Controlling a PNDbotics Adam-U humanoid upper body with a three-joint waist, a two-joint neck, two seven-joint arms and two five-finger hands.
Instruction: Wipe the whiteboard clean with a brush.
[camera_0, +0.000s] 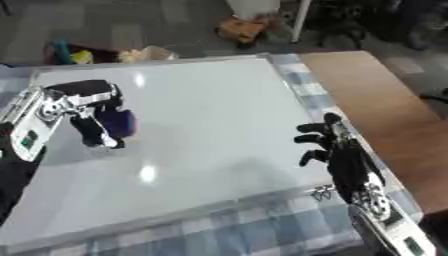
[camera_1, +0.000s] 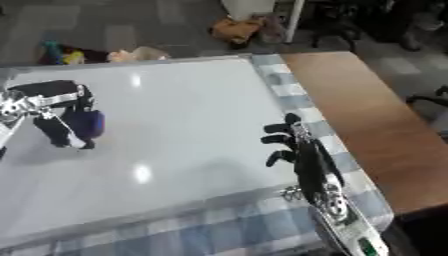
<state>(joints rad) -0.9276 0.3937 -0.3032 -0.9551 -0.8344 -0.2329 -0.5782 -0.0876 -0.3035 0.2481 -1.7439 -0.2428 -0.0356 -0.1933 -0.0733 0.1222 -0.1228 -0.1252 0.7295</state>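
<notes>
The left hand (camera_0: 87, 107) curls round a dark blue brush (camera_0: 119, 124), holding it above the whiteboard (camera_0: 206, 110) near its left edge; the right hand (camera_0: 337, 150) rests half-open at the board's right edge

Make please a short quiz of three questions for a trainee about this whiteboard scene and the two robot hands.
1. True or false: the left robot hand holds a dark blue brush over the whiteboard.
2. Where is the right robot hand?
A. At the whiteboard's right edge, holding nothing
B. On the brown tabletop
C. On the brush
3. Fill in: under the whiteboard lies a blue and white ______ cloth.

Key:
1. True
2. A
3. checked
</notes>
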